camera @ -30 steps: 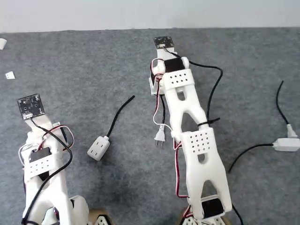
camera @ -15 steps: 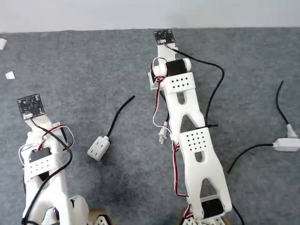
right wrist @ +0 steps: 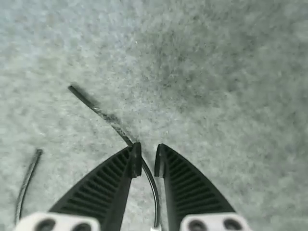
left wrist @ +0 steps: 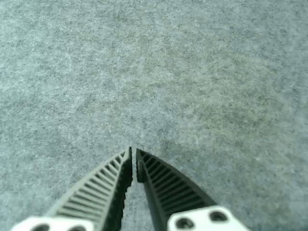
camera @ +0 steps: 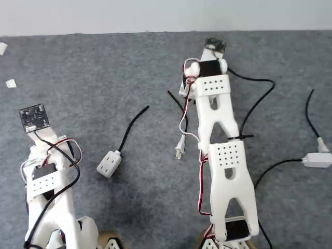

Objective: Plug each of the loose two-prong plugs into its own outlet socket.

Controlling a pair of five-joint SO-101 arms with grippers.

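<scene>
Left hand [left wrist: 133, 153]: we see it pressed together above the grey tabletop [left wrist: 192, 72]
Right hand [right wrist: 147, 161]: slightly spread, straddling a black cord [right wrist: 103, 114]

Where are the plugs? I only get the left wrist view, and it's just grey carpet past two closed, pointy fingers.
Observer: A white plug lies loose beside the right arm.
Operator: Anywhere to plug it in?
Observer: A white outlet socket lies between the two arms, its slots free.
Operator: What's the other claw doing?
Observer: The right gripper is slightly open, straddling a black cord.
</scene>
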